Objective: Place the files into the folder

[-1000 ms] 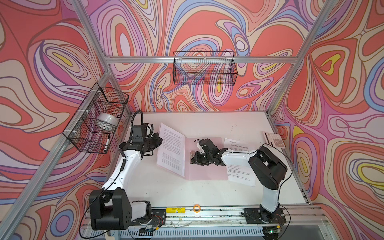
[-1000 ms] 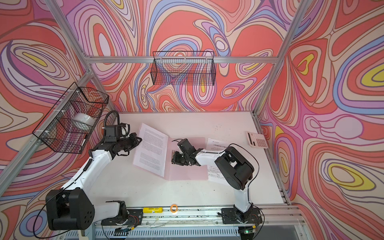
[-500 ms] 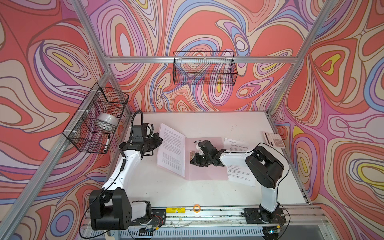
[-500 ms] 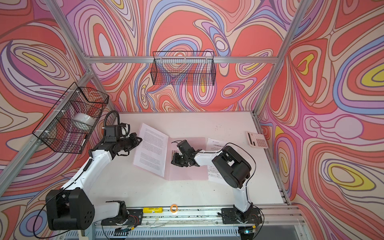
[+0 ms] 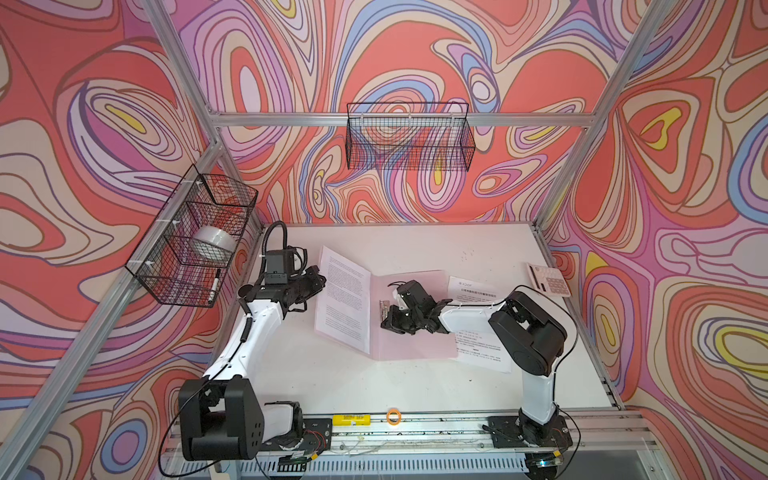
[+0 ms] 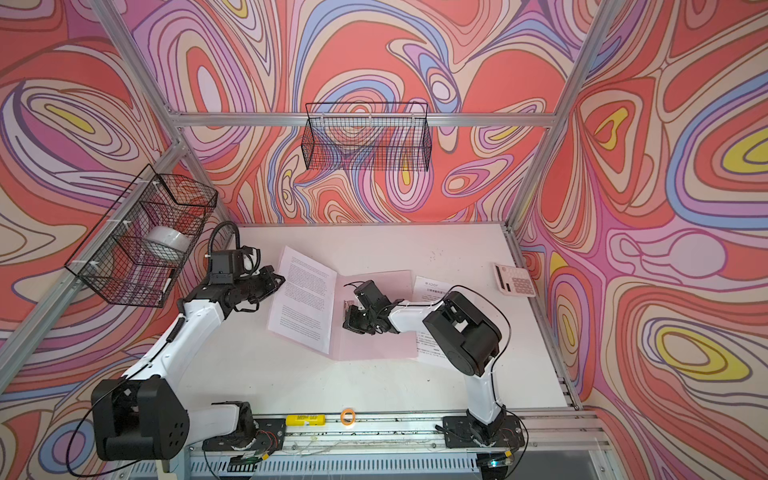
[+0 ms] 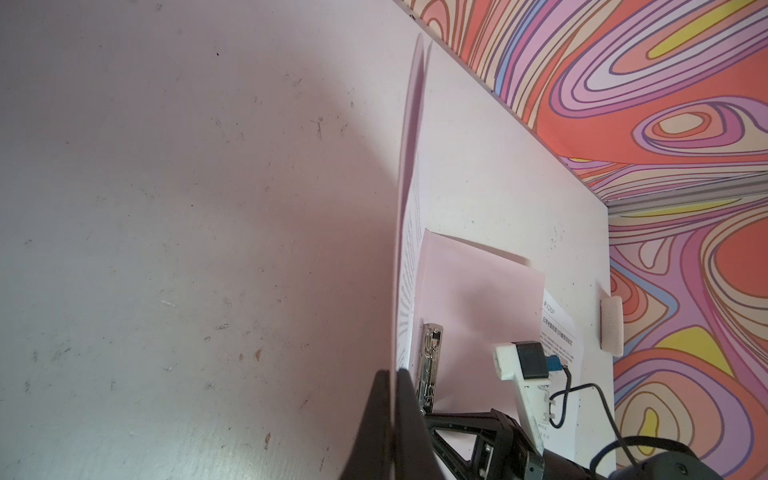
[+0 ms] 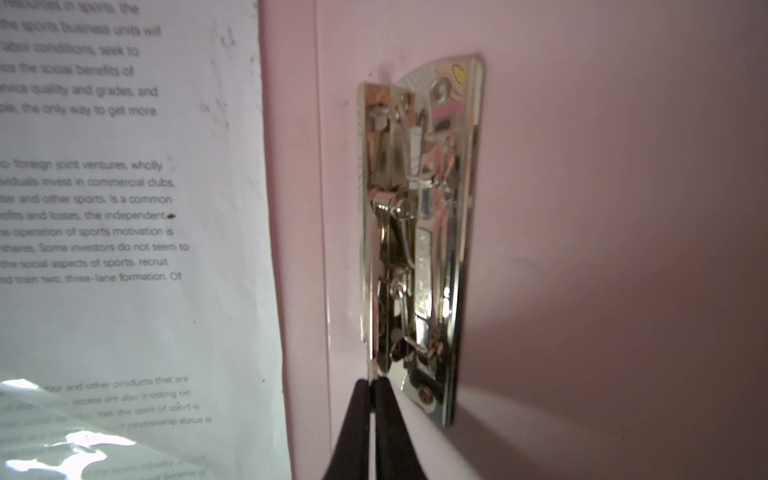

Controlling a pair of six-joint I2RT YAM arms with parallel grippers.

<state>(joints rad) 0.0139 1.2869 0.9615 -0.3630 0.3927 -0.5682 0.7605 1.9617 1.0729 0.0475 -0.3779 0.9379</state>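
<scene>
The pale-pink folder point(image 5: 415, 345) point(image 6: 374, 349) lies open at mid-table, its left cover raised off the table. A printed sheet point(image 5: 343, 303) point(image 6: 303, 307) point(image 8: 124, 208) of the files rests against that cover. My left gripper point(image 5: 322, 279) point(image 6: 282, 279) point(image 7: 394, 374) is shut on the cover's outer edge together with the sheet. The metal clip point(image 5: 385, 309) point(image 8: 419, 232) point(image 7: 430, 365) sits by the spine. At its near end my right gripper point(image 5: 384, 325) point(image 6: 345, 324) point(image 8: 372, 384) is shut on its thin plate. More files point(image 5: 473, 289) point(image 6: 428, 286), one with a bold heading, lie right of the folder, partly under the right arm.
A pinkish calculator point(image 5: 548, 279) point(image 6: 515, 279) lies at the table's right edge. Wire baskets hang on the back wall point(image 5: 409, 137) and the left wall point(image 5: 191, 245), the latter holding a tape roll point(image 5: 214, 241). A yellow item point(image 5: 351, 419) and an orange ring point(image 5: 393, 416) sit on the front rail.
My right gripper has crept a little left along the folder and closed its jaws on the clip's end. The left arm and the raised cover have not moved.
</scene>
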